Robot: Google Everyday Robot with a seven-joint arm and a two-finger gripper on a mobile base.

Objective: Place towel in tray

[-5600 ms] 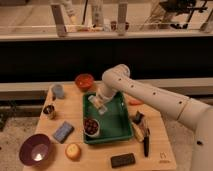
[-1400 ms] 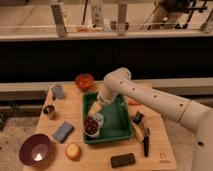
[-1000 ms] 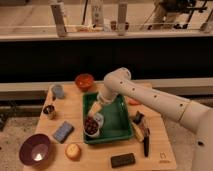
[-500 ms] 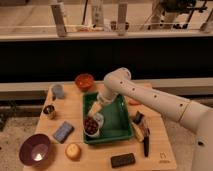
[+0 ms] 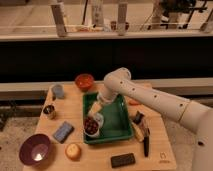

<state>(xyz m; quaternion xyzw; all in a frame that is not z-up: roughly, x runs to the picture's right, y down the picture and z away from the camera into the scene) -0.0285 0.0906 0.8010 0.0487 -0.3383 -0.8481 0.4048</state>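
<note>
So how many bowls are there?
3: a purple bowl at the front left corner, an orange bowl at the back by the green tray, and a small bowl of dark red stuff inside the tray, near the pincer. The arm may hide more.

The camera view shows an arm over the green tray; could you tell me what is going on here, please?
The robot's single arm is reaching down into the dark green tray. Its end effector is low over the tray's rear left part, with the small pale towel right at its tip. Whether the towel has been let go cannot be told. A small bowl with dark red contents sits in the tray's front left.
</note>
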